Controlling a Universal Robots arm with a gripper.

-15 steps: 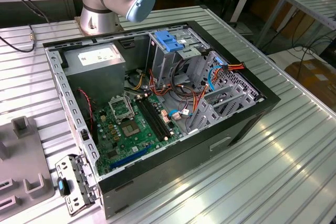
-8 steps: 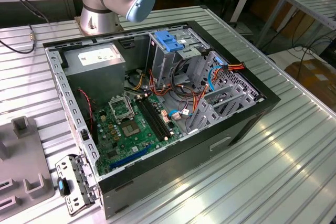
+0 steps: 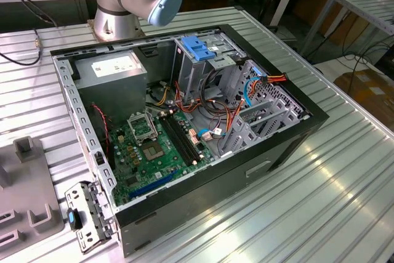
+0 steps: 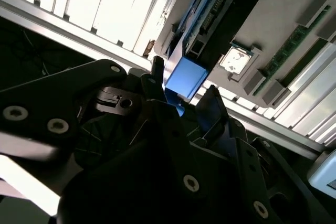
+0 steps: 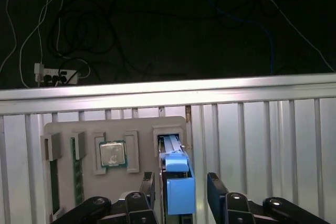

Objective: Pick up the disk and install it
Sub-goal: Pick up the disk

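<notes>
The gripper (image 5: 181, 190) stood open a little wider than the disk (image 5: 178, 184), its fingers (image 5: 149, 190) on either side of the disk's blue end with a slim gap showing on both sides in both wrist views, so nothing was gripped yet. The disk stood on edge in a slot of the grey tray (image 5: 68, 129), beside a chip (image 5: 112, 154) seated in its own pocket. It looked stiff and fairly heavy, with smooth metal faces that could slip and insides that would not forgive a knock. The best hold seemed to be square across its flat sides at the blue frame. In the middle of the exterior view the open case (image 3: 295, 140) lay on the ribbed table (image 3: 345, 177), the cage (image 3: 197, 47) at its upper middle.
</notes>
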